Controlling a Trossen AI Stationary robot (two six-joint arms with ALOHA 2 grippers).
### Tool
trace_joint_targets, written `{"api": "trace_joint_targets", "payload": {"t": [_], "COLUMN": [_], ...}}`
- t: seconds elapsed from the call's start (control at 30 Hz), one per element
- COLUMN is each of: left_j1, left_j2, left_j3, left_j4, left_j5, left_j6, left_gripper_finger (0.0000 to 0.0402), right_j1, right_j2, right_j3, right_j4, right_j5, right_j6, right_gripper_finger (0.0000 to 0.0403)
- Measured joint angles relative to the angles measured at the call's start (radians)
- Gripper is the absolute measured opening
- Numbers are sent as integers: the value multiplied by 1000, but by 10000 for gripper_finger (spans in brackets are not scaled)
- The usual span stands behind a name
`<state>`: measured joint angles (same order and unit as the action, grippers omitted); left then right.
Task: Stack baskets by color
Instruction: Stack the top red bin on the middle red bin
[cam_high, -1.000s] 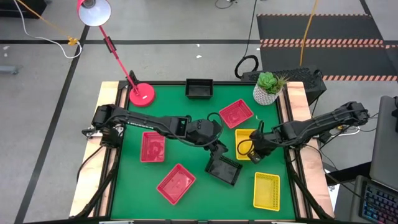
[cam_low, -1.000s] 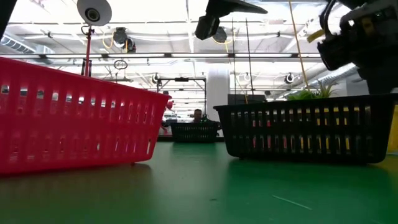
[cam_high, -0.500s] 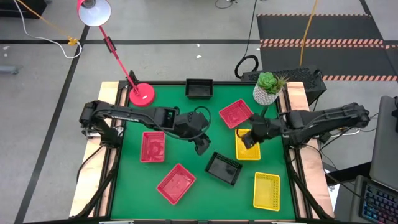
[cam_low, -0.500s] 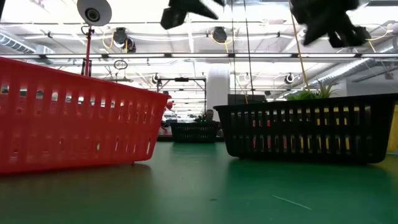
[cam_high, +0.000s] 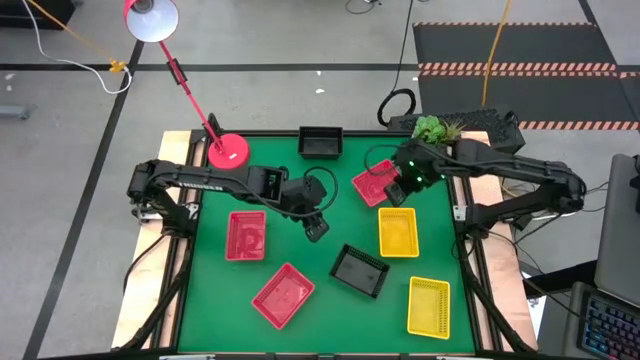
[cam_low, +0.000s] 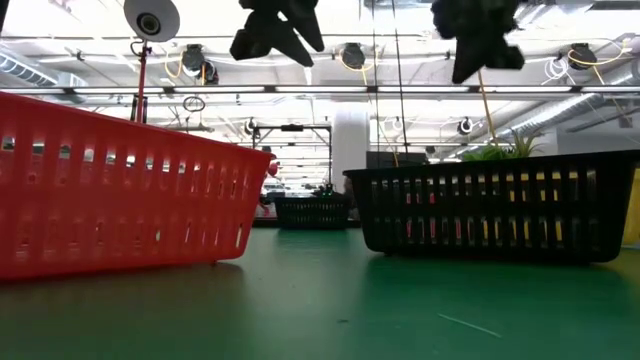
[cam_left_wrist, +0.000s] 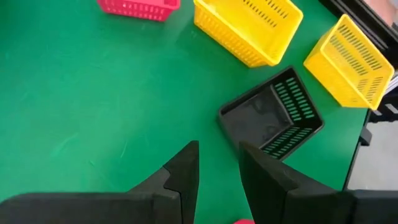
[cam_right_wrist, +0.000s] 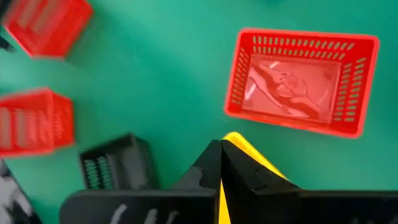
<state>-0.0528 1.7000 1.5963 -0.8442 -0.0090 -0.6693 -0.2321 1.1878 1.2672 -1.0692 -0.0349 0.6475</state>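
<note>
Seven baskets lie apart on the green table, each resting on its base. The red ones (cam_high: 380, 183), (cam_high: 246, 235), (cam_high: 283, 295) are spread over the middle and left. The yellow ones (cam_high: 398, 232), (cam_high: 428, 306) lie at the right. One black basket (cam_high: 360, 270) sits mid-table, another (cam_high: 321, 143) at the far edge. My left gripper (cam_high: 318, 230) hangs open and empty above bare table, left of the mid-table black basket (cam_left_wrist: 270, 118). My right gripper (cam_high: 393, 192) hangs shut and empty above the table between the far red basket (cam_right_wrist: 301, 81) and the nearer yellow one.
A pink-red lamp base (cam_high: 228, 152) stands at the far left corner, its stem slanting up and away to the left. A white plant pot (cam_high: 432, 135) stands at the far right, close to my right arm. Bare green table lies between the baskets.
My right gripper has risen from the yellow basket at the right and swung toward the far edge, staying shut; that basket now shows whole. My left gripper has drawn back from the mid-table black basket toward the table's left and tipped down. No basket has moved.
</note>
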Motion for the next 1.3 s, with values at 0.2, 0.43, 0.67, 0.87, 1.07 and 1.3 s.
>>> {"api": "trace_joint_targets", "payload": {"t": [0.2, 0.43, 0.67, 0.87, 1.07, 1.3], "left_j1": [0, 3, 3, 3, 3, 3], "left_j2": [0, 0, 0, 0, 0, 0], "left_j3": [0, 0, 0, 0, 0, 0], "left_j4": [-27, -52, -96, -91, -88, -86], "left_j5": [-2, -20, -53, -101, -117, -134], "left_j6": [-33, -80, -146, -204, -205, -188], "left_gripper_finger": [113, 113, 113, 113, 113, 113], "right_j1": [-132, -216, -292, -320, -319, -319], "right_j2": [89, 168, 166, 150, 144, 145], "right_j3": [-7, -9, -134, -229, -263, -268], "right_j4": [-13, -1, 182, 253, 272, 308], "right_j5": [-118, -137, -232, -231, -231, -228], "right_j6": [-300, -799, -1163, -1194, -1234, -1219], "right_gripper_finger": [11, 49, 92, 116, 125, 126]}}
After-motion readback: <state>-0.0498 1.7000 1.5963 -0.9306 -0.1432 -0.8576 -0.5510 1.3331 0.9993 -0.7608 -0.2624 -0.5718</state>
